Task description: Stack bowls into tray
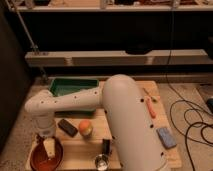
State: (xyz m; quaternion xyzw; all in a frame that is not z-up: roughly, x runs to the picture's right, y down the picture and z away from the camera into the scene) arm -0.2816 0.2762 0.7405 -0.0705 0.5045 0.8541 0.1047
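— Bowl (46, 156), orange-red: where is it found relative to the jaws?
— Directly beneath them; the gripper (49, 148) is lowered into it. Whether the jaws are spread or pinching the rim cannot be told.
— What is seen farther out?
— A dark block (67, 127) and an orange fruit (85, 127) are placed just beside, a metal cup (101, 162) near, and the green tray (73, 88) well beyond, on the wooden table (160, 100).

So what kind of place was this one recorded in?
Probably a lab or workshop: a wooden table before metal shelving, loose cables across the speckled floor. The hand hangs over the orange bowl.
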